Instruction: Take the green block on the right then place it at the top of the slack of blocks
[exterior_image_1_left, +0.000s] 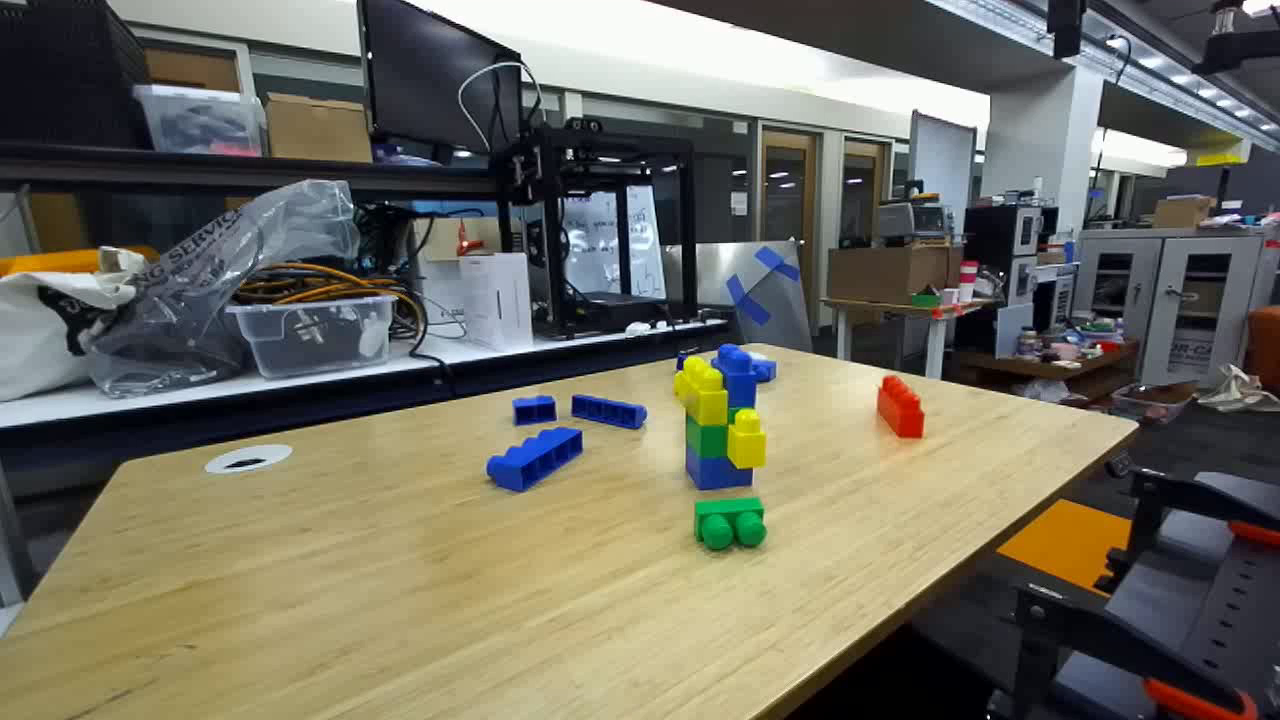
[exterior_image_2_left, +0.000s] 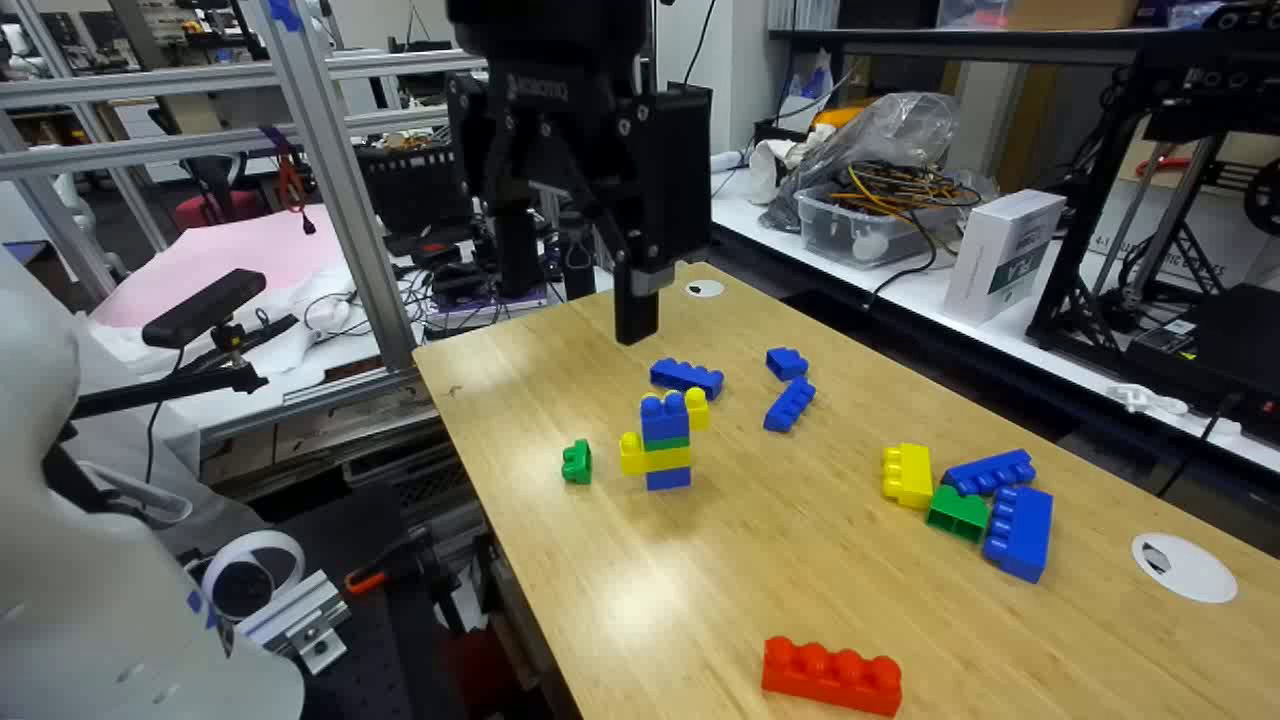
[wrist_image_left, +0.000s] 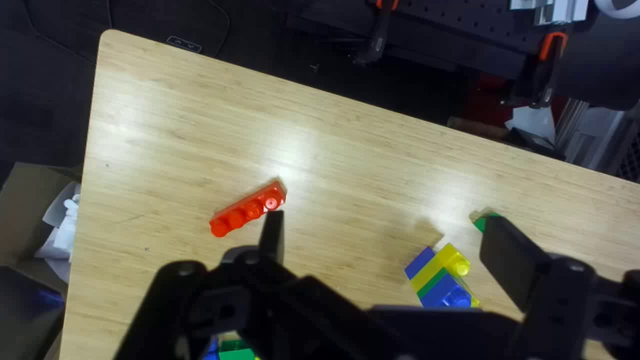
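Observation:
A small green block with two studs lies on its side, apart from the stack, in both exterior views (exterior_image_1_left: 730, 522) (exterior_image_2_left: 578, 463). In the wrist view a corner of this green block (wrist_image_left: 481, 223) shows beside a finger, which hides the rest. The stack of blue, yellow and green blocks stands upright in both exterior views (exterior_image_1_left: 708, 438) (exterior_image_2_left: 665, 430). The stack also shows between the fingers in the wrist view (wrist_image_left: 434, 274), its lower part cut off by the gripper. My gripper (exterior_image_2_left: 577, 290) is open and empty, above the table; its fingers are wide apart in the wrist view (wrist_image_left: 383, 227).
A red block (exterior_image_2_left: 832, 677) lies on the table (exterior_image_2_left: 720, 590). Several blue blocks (exterior_image_1_left: 536, 459) lie loose beyond the stack. A second green block (exterior_image_2_left: 958, 512) lies against yellow (exterior_image_2_left: 908, 476) and blue (exterior_image_2_left: 1018, 533) blocks. The table's edge (wrist_image_left: 350, 97) runs near the small green block.

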